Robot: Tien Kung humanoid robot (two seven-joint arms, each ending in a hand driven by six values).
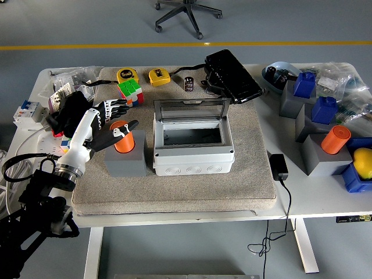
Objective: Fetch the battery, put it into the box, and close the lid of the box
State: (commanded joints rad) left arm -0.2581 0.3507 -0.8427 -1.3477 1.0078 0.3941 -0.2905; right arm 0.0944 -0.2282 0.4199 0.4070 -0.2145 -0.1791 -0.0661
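An orange battery stands upright in a grey holder block on the beige mat, left of the grey box. The box's clear lid is swung up at the back and the inside looks bare. My left hand is at the battery's left side. Its black fingers are spread and point away over the mat, and the thumb lies across the battery's near side. The fingers are not wrapped around the battery. My right arm is out of view.
Behind the hand lie a colour cube, two yellow tape measures and a black case. At the right stand grey blocks with blue parts and a second orange battery. A black adapter and cables lie near the mat.
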